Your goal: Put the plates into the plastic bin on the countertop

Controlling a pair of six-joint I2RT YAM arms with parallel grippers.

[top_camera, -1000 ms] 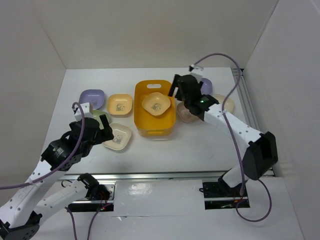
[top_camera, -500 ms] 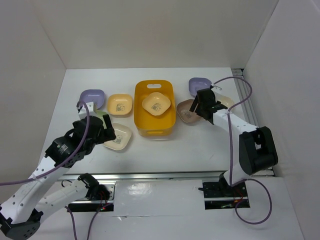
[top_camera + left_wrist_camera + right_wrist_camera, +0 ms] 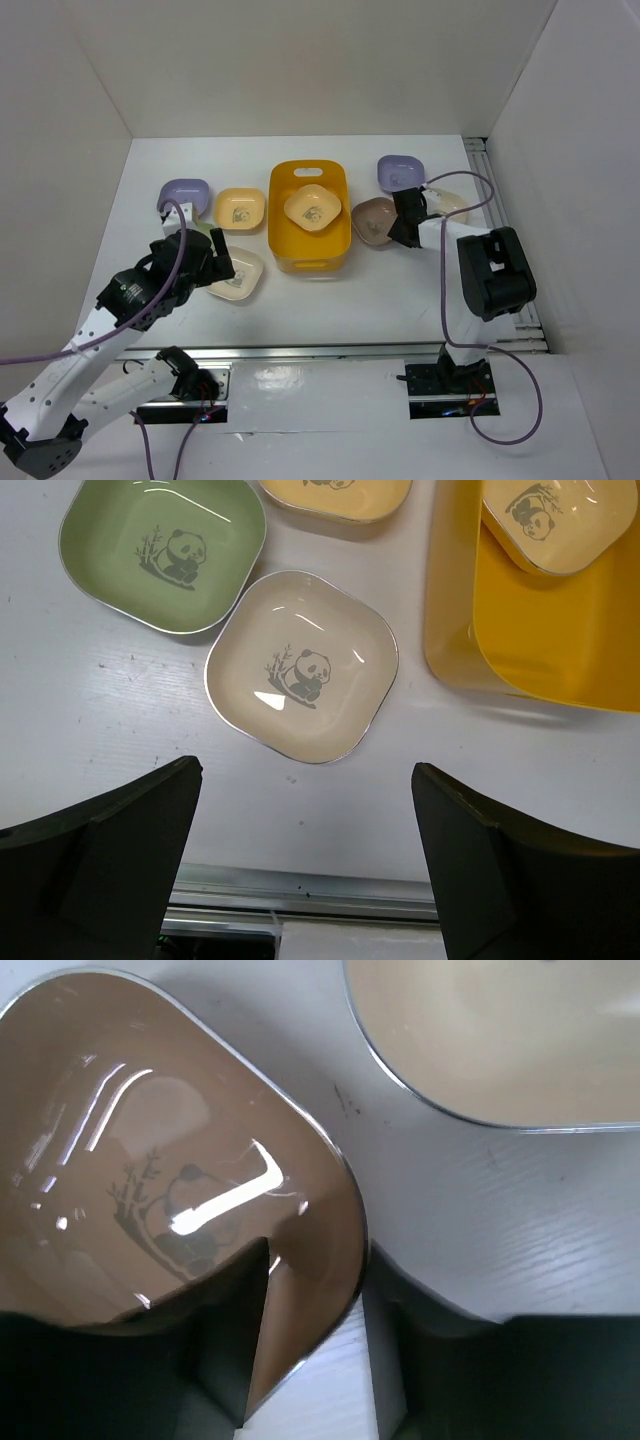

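Observation:
The yellow-orange plastic bin (image 3: 281, 232) stands mid-countertop with one yellow-orange plate (image 3: 312, 207) inside. My right gripper (image 3: 404, 226) is low at the right rim of the brown-mauve plate (image 3: 372, 219), which lies flat on the countertop just right of the bin. In the right wrist view one finger sits inside that plate (image 3: 150, 1160) and the other outside, and the right gripper (image 3: 318, 1260) is closing on the rim. My left gripper (image 3: 305, 780) hangs open above the countertop, just short of a cream plate (image 3: 302, 665). A green plate (image 3: 160, 550) lies beyond it.
Left of the bin lie a lavender plate (image 3: 184, 194) and a yellow-orange plate (image 3: 241, 209). Right of it are a lavender plate (image 3: 400, 172) and a cream plate (image 3: 500, 1030), close to the right gripper. A metal rail (image 3: 500, 220) runs along the right edge.
My right gripper swung from beside the bin to the brown-mauve plate's right rim, dropped low and began closing on it. The left arm shifted only slightly and stayed open.

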